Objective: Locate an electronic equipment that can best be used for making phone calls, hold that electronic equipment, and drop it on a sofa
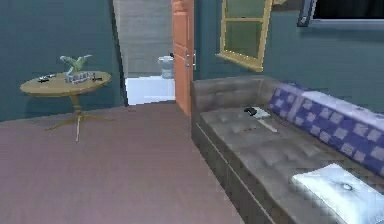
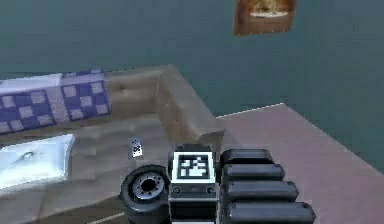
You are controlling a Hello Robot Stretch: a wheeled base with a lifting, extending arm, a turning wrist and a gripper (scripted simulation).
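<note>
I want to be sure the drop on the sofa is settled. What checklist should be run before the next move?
1. The sofa lies on the side where the arm reaches: ok.
2. The gripper holds something: cannot tell.
3. The gripper is above the seat: cannot tell.
4. A small dark-and-white object lies on the seat: ok.
5. That object is the phone: cannot tell.
6. The white pillow lies apart from that object: ok.

One sofa [image 1: 250, 145] at lower right; one round tabletop [image 1: 60, 88] at left; one checkered blanket [image 2: 85, 100]; one white pillow [image 1: 340, 185]; one framed picture [image 2: 265, 15] at upper right.
</note>
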